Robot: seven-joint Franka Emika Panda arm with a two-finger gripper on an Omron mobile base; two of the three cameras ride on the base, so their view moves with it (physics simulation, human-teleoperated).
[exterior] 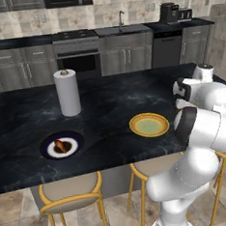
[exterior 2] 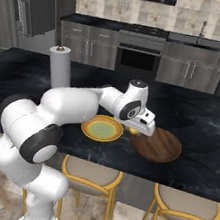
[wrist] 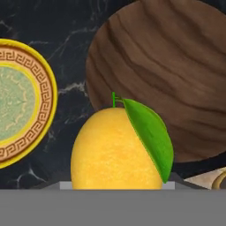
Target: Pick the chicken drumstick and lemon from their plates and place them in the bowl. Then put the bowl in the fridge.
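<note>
Yellow lemon (wrist: 115,150) with green leaf clamped in gripper (exterior 2: 135,130), above black counter (exterior 2: 201,122) between yellow-orange plate (exterior 2: 101,129) and wooden bowl (exterior 2: 158,145). Drumstick (exterior: 61,146) on blue-rimmed plate (exterior: 46,146).

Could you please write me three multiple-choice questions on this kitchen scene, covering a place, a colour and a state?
1. Where does the chicken drumstick lie?
A. In the bowl
B. On the blue-rimmed plate
C. On the yellow plate

2. What colour is the leaf on the lemon?
A. Brown
B. Yellow
C. Green

3. What is the state of the lemon?
A. Held in the gripper, above the counter between the yellow plate and the bowl
B. Resting on the yellow plate
C. Lying in the bowl

Answers:
1. B, as the left base view shows the brown piece on the plate's dark centre.
2. C, as the hand view shows a green leaf at its stem.
3. A, as the hand view shows it at the fingers, with dark counter behind it.
</note>
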